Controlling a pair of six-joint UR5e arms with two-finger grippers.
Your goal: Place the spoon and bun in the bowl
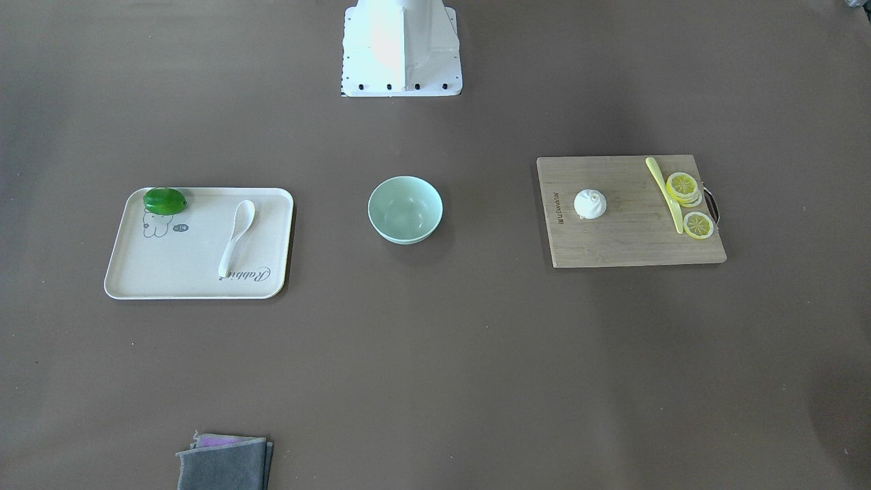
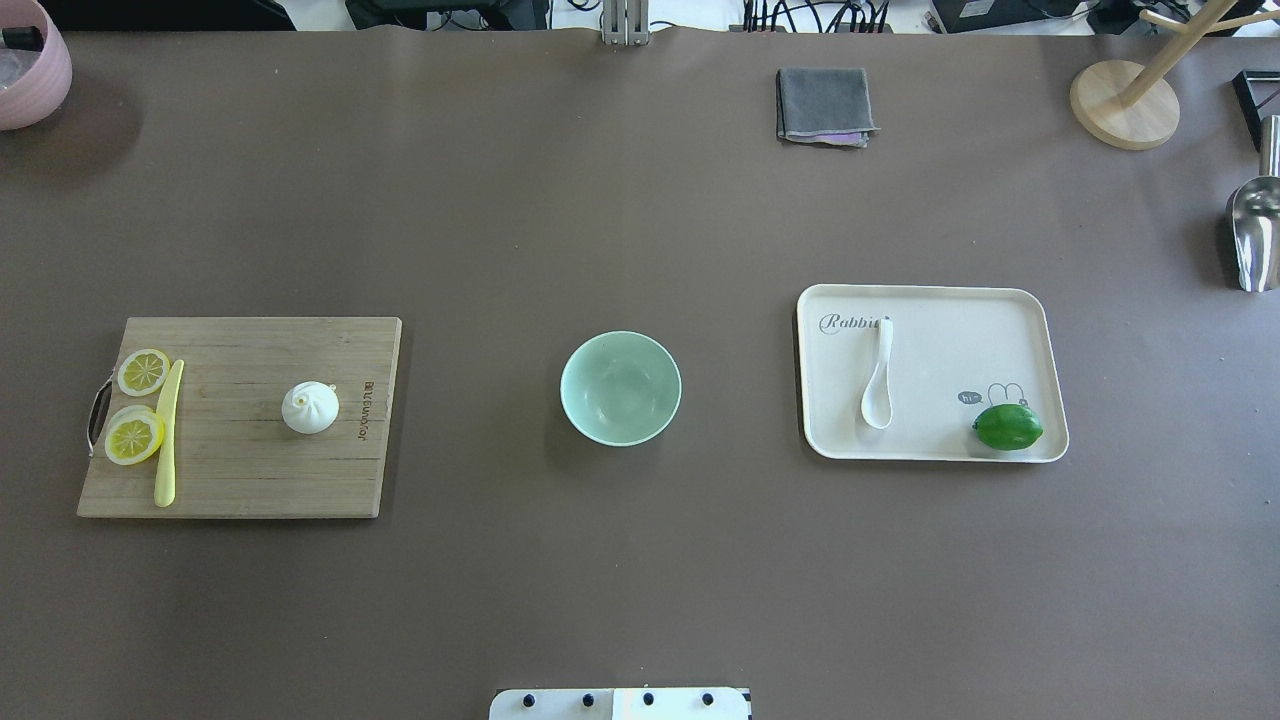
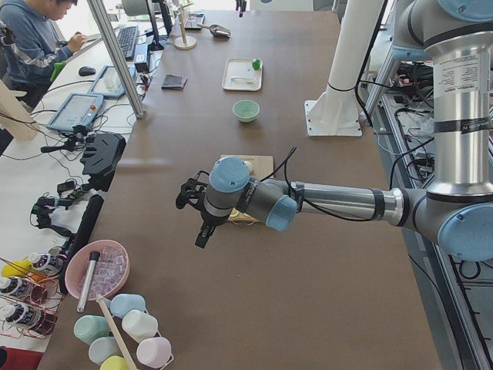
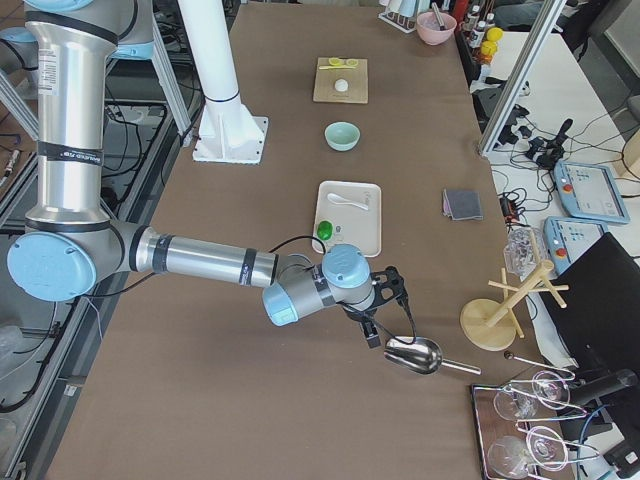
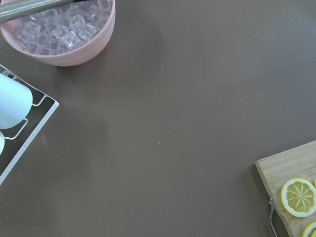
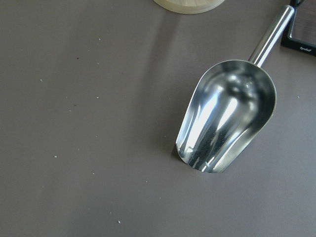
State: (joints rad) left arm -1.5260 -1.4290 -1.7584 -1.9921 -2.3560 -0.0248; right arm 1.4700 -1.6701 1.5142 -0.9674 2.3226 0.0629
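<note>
The pale mint-green bowl [image 2: 620, 388] stands empty at the table's middle, also in the front-facing view [image 1: 405, 209]. The white spoon [image 2: 878, 375] lies on a cream tray [image 2: 1010, 310], scoop toward the robot. The white pleated bun [image 2: 310, 408] sits on a wooden cutting board [image 2: 250, 470]. My left gripper [image 3: 202, 223] shows only in the exterior left view, held above the table beyond the board's end, far from the bun. My right gripper [image 4: 375, 325] shows in the exterior right and left views, beside a metal scoop [image 4: 415, 355], far from the spoon. I cannot tell whether either is open.
A green lime [image 2: 1008, 427] lies on the tray. Lemon slices [image 2: 135, 420] and a yellow-green knife [image 2: 167, 435] lie on the board. A grey cloth [image 2: 823, 105], a wooden stand [image 2: 1125, 105] and a pink ice bowl [image 2: 30, 65] sit along the far edge.
</note>
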